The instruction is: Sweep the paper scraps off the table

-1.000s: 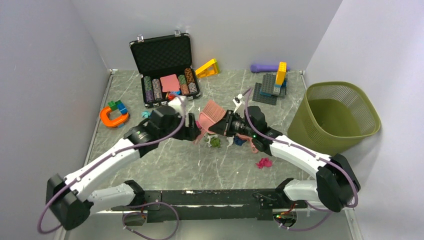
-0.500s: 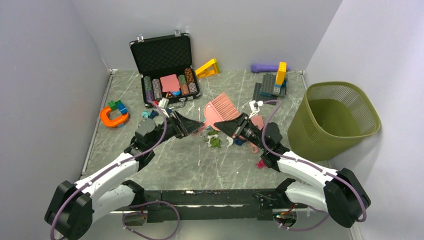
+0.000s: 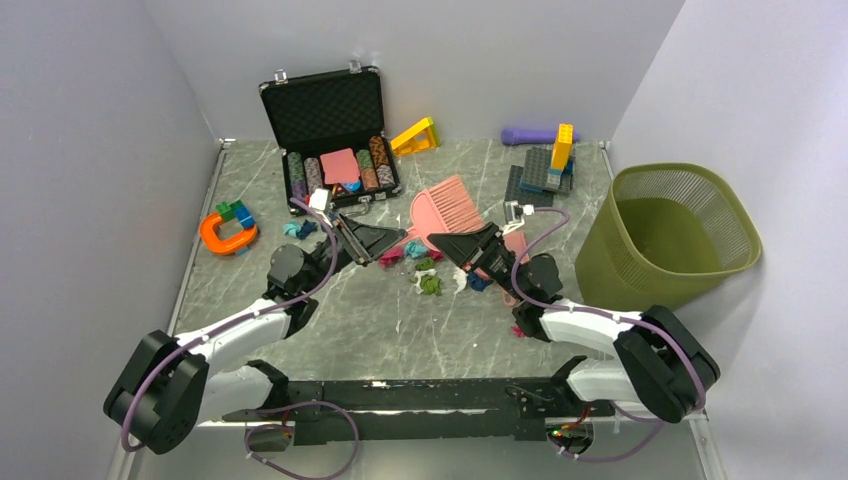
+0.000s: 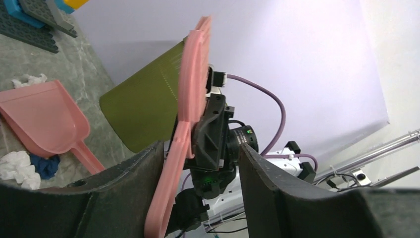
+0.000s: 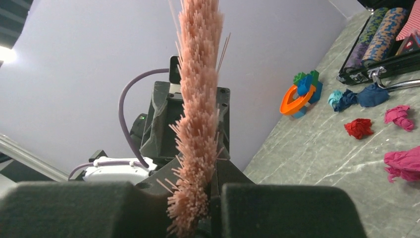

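My right gripper is shut on the head of a pink brush and holds it above the table, with the bristles running up between its fingers. My left gripper is open. The brush handle passes between its jaws, close against the left finger. Paper scraps lie below and around the grippers: green, magenta, teal, white, navy. Red and magenta wads show in the right wrist view. A pink dustpan lies on the table beside the right arm.
An olive mesh bin stands at the right edge. An open black case of poker chips sits at the back left. An orange horseshoe with bricks lies left. A grey brick plate, a yellow wedge and a purple cylinder are at the back.
Both grippers have risen and moved slightly toward the back. The brush head has risen and shifted toward the back right. The left gripper has swung round to face the right one.
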`<move>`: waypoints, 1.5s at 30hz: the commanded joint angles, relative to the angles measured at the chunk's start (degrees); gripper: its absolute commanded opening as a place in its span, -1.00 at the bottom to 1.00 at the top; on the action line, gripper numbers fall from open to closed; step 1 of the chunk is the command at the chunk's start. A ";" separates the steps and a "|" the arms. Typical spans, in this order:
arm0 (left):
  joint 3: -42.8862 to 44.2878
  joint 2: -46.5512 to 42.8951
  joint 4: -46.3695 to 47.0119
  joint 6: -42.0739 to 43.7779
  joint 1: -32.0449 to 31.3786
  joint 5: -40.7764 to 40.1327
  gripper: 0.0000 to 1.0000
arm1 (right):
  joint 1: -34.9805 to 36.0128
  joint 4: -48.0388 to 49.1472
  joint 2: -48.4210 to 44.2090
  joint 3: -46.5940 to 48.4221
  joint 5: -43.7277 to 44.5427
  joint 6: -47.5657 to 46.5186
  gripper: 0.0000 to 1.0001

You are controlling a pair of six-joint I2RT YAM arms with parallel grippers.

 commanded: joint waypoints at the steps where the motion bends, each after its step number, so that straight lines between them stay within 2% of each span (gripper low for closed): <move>1: 1.91 0.25 6.35 -1.47 -0.16 2.08 0.16 | 0.43 11.26 1.93 -0.23 2.08 1.99 -1.00; 18: 1.86 -1.20 1.62 0.57 -1.01 2.09 -0.11 | 1.27 9.58 1.84 -0.61 3.12 0.61 -1.00; 26: 2.48 -2.59 -1.17 3.11 -1.00 1.13 -0.26 | 2.58 3.30 -0.57 -0.01 4.90 -1.08 -1.00; 28: 3.28 -2.68 -2.26 3.96 -1.07 1.47 -0.45 | 3.22 3.52 -0.35 -0.03 5.18 -1.24 -1.00; 31: 3.59 -2.78 -2.94 4.27 -1.04 1.72 -1.00 | 3.43 5.40 0.01 -1.05 6.14 -0.86 -1.00; 32: 3.51 -2.92 -3.17 4.23 -1.04 1.56 -1.00 | 3.44 6.24 0.17 -1.32 6.23 -0.81 -0.91; 33: 3.51 -3.14 -3.75 4.30 -1.04 1.59 -1.00 | 3.46 6.77 0.34 -1.49 6.12 -0.91 -0.71; 35: 3.74 -3.84 -5.41 5.09 -0.89 1.83 -1.00 | 3.38 7.26 0.35 -1.82 6.06 -0.95 0.04; 36: 3.95 -4.44 -6.83 5.90 -0.71 2.05 -1.00 | 3.41 7.08 -0.02 -2.26 6.25 -0.99 0.34; 37: 4.31 -5.37 -8.94 7.35 -0.37 2.40 -1.00 | 3.45 6.52 -0.84 -2.89 6.37 -1.14 0.58; 38: 4.86 -6.67 -12.08 8.99 0.08 2.85 -1.00 | 3.46 5.30 -2.25 -3.74 6.66 -1.79 0.74; 40: 6.93 -10.82 -22.81 14.06 1.35 3.18 -1.00 | 3.38 -0.49 -6.84 -5.81 7.64 -4.00 0.90; 42: 11.20 -14.13 -40.58 21.73 2.66 1.14 -1.00 | 3.32 -15.96 -13.88 -6.58 9.84 -6.97 0.95; 45: 20.15 -16.61 -66.90 33.84 3.54 -8.06 -1.00 | 3.28 -42.98 -26.70 -4.67 15.97 -12.06 0.99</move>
